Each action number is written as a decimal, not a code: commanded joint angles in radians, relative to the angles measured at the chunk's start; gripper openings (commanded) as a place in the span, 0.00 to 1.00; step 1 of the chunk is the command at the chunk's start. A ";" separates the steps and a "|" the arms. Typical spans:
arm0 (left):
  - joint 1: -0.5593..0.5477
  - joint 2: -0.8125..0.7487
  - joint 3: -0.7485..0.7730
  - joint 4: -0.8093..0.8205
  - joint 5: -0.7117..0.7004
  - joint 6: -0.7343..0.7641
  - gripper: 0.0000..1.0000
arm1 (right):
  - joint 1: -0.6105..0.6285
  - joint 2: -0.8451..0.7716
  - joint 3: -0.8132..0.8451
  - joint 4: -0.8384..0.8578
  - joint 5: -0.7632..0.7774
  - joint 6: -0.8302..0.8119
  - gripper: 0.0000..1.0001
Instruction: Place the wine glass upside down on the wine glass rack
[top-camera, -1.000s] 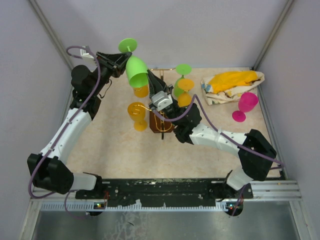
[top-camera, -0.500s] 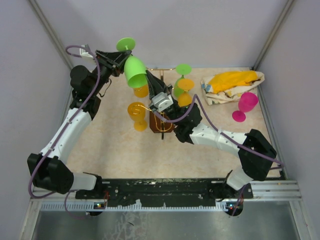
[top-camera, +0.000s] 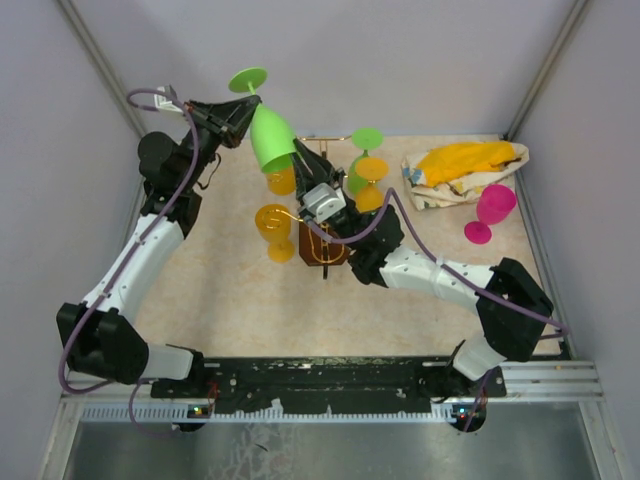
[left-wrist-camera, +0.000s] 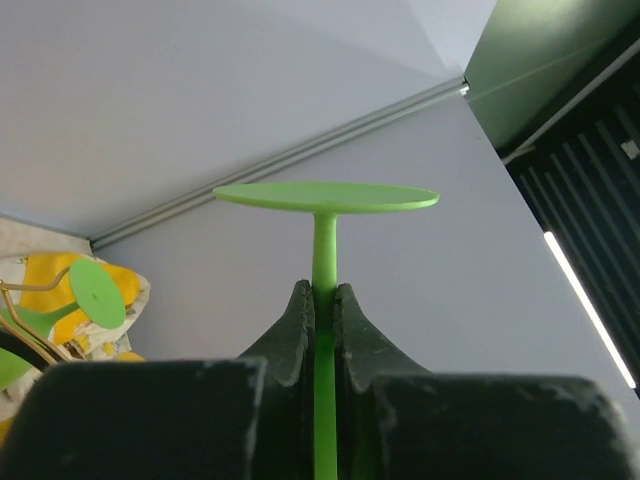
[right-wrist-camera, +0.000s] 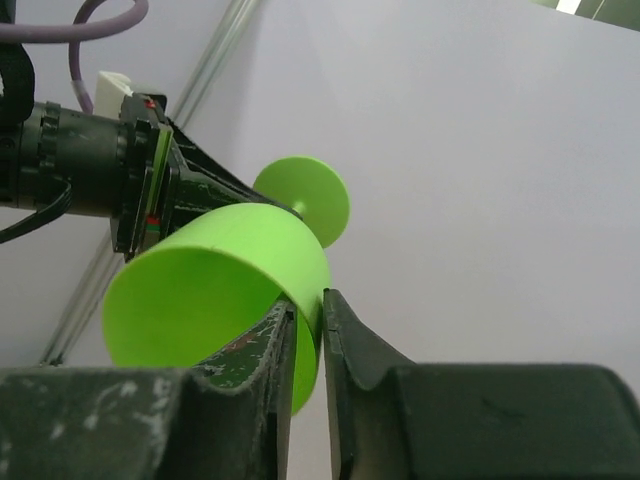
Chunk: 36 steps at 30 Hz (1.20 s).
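A green wine glass is held in the air above the back left of the table, tilted with its foot up. My left gripper is shut on its stem, just under the round foot. My right gripper is starting to open at the bowl's rim, one finger inside and one outside the bowl. The wine glass rack, gold wire on a dark brown base, stands below the right gripper, with several orange and green glasses hanging from it upside down.
An upright orange glass stands left of the rack, and a green one and an orange one behind it. A pink glass stands at the right. A crumpled yellow and white cloth lies at the back right.
The left gripper has lifted the green glass a little up. The right gripper has stayed on the rim.
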<state>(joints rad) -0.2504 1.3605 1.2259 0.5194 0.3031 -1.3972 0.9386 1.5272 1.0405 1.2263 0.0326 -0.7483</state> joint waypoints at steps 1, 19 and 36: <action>-0.006 0.002 0.011 0.117 0.056 0.047 0.03 | 0.000 -0.008 0.014 0.017 0.028 0.003 0.22; 0.081 -0.057 0.121 0.085 0.077 0.581 0.00 | -0.069 -0.163 -0.071 -0.166 0.222 0.066 0.47; -0.145 -0.285 -0.152 0.058 0.256 1.185 0.01 | -0.346 -0.100 0.507 -1.157 0.434 0.577 0.99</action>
<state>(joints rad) -0.2752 1.1259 1.1278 0.5949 0.5655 -0.4400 0.6426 1.3941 1.4235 0.3294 0.4034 -0.3088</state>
